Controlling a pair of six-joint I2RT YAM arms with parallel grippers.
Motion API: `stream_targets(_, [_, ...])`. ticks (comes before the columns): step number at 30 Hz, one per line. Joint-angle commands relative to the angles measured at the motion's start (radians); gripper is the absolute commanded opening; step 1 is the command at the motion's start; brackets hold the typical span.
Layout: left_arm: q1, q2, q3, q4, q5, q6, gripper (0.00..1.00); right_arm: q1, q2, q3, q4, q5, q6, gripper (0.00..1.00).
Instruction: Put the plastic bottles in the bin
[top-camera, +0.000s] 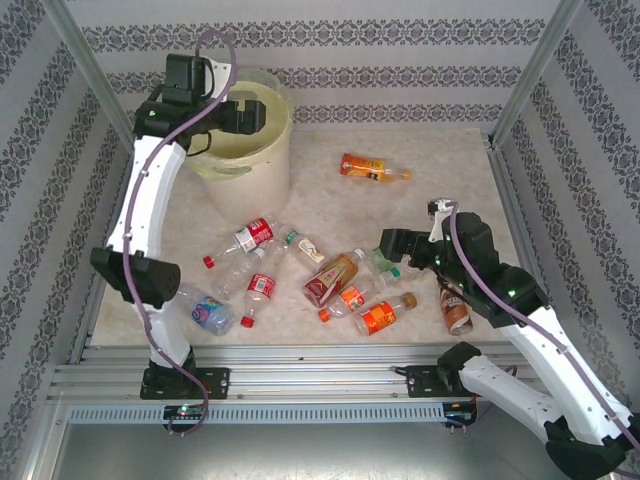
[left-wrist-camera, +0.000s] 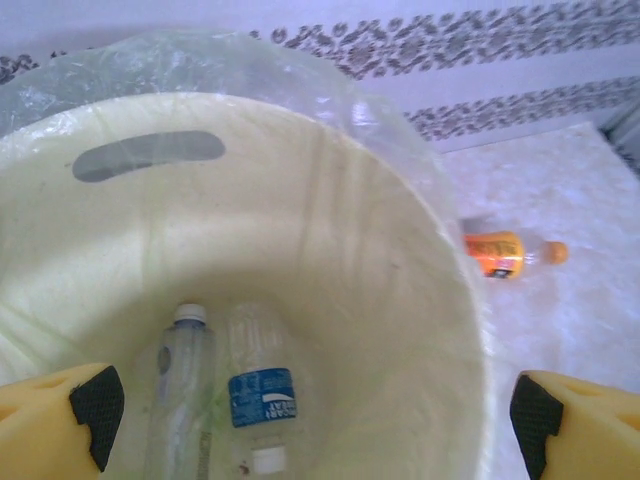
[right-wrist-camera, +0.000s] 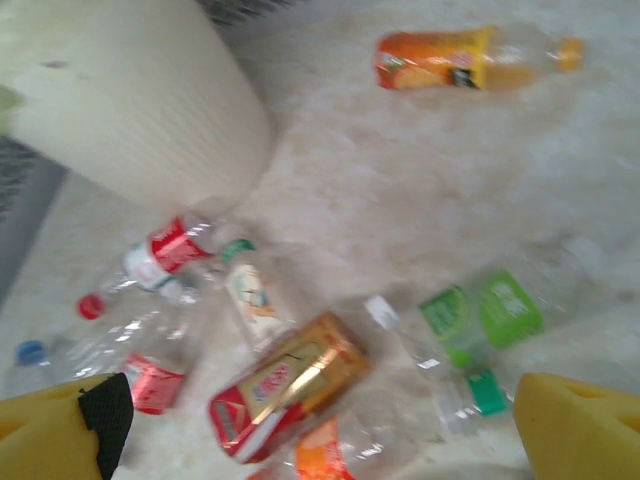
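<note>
My left gripper (left-wrist-camera: 315, 410), jaws spread wide, hangs above the round pale-yellow plastic bin (left-wrist-camera: 330, 200); my right gripper (right-wrist-camera: 315, 415), equally wide, hovers over scattered clear plastic bottles (right-wrist-camera: 290, 385).

Lighting bright, even; shadows faint. My right wrist view smeared by blur. My left soft, glare on the clear liner (left-wrist-camera: 300, 75).

bin (top-camera: 255, 165): far left | two bottles (left-wrist-camera: 262, 395): in bin | bottle cluster (top-camera: 335, 278): before bin, on table (top-camera: 330, 210)
</note>
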Motion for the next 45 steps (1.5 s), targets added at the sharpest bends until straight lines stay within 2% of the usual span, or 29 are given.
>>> stream_targets(1, [0.005, -0.11, -0.113, 0.047, 0.119, -0.007, 1.0, -0.05, -0.004, -0.023, -0.117, 0.069, 0.046, 0.96])
stream_targets(7, [-0.071, -0.331, -0.406, 0.243, 0.35, -0.065, 1.0, -0.173, 0.018, -0.075, -0.195, 0.01, 0.087, 0.94])
stream_targets(11, [-0.164, -0.465, -0.635, 0.407, 0.44, -0.101, 1.0, -0.187, 0.049, -0.133, -0.212, 0.001, 0.14, 0.91])
stream_targets(16, [-0.29, -0.545, -0.886, 0.605, 0.522, -0.163, 1.0, -0.185, 0.089, -0.252, -0.154, -0.052, 0.258, 0.82])
stream_targets(21, [-0.409, -0.57, -1.029, 0.691, 0.506, -0.144, 1.0, -0.172, 0.099, -0.354, -0.088, -0.057, 0.367, 0.78])
stream_targets(26, [-0.478, -0.561, -1.109, 0.754, 0.516, -0.145, 1.0, -0.163, 0.087, -0.433, -0.044, -0.056, 0.457, 0.76])
stream_targets(32, [-0.546, -0.518, -1.102, 0.673, 0.498, -0.059, 1.0, -0.14, 0.085, -0.517, 0.013, -0.053, 0.535, 0.77])
stream_targets(37, [-0.6, -0.496, -1.103, 0.632, 0.416, -0.012, 1.0, -0.128, 0.099, -0.564, 0.083, -0.062, 0.577, 0.76])
stream_targets(45, [-0.62, -0.476, -1.101, 0.626, 0.39, -0.004, 1.0, -0.103, 0.168, -0.598, 0.224, -0.076, 0.641, 0.75])
